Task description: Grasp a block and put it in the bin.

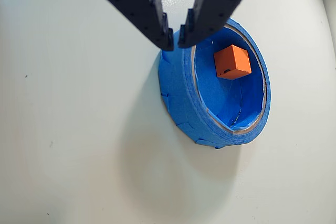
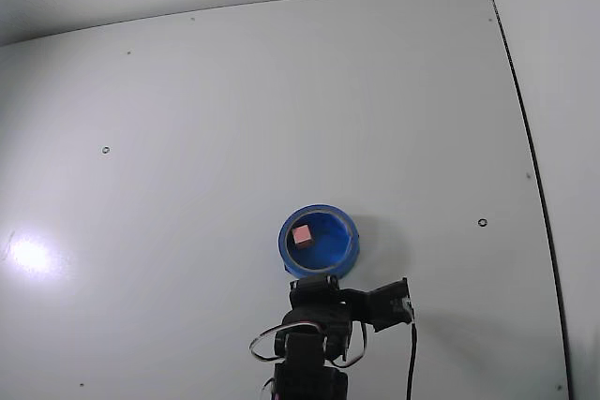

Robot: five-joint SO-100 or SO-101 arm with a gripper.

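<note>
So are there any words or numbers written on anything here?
None. The block, the bin, the gripper and the table show no letters, numbers, labels or signs in either view.

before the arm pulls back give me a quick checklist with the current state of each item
1. Block inside the bin: ok, it lies on the bin floor in both views.
2. Gripper free of the block: ok, nothing between the fingertips, which are nearly together.
3. Gripper clear of the bin rim: cannot tell, the tips overlap the rim in the wrist view.
4. Bin upright on the table: ok.
5. Table around the bin free of other objects: ok in the fixed view.
</note>
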